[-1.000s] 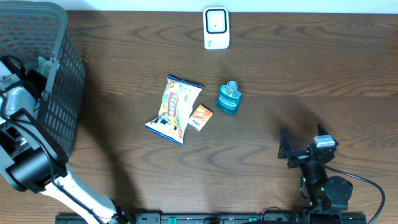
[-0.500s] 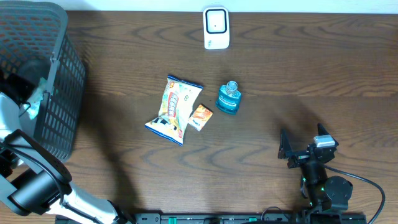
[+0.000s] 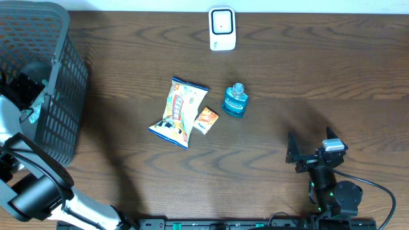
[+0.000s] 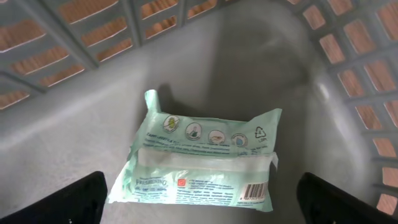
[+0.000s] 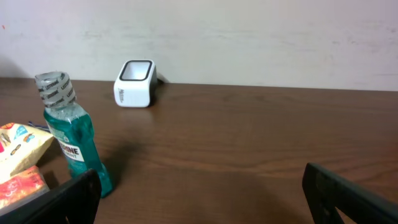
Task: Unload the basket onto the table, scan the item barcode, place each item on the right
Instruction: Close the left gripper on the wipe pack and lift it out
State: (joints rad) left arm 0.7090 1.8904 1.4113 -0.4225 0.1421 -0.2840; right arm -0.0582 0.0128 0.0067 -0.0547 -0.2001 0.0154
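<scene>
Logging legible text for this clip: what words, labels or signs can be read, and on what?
"INE": end of the label word on the mouthwash bottle; the rest is not legible.
Recycling triangle: on the green packet; its barcode shows, but digits and wording are blurred.
Print on the snack bag, small orange packet and scanner: too small to read.
</scene>
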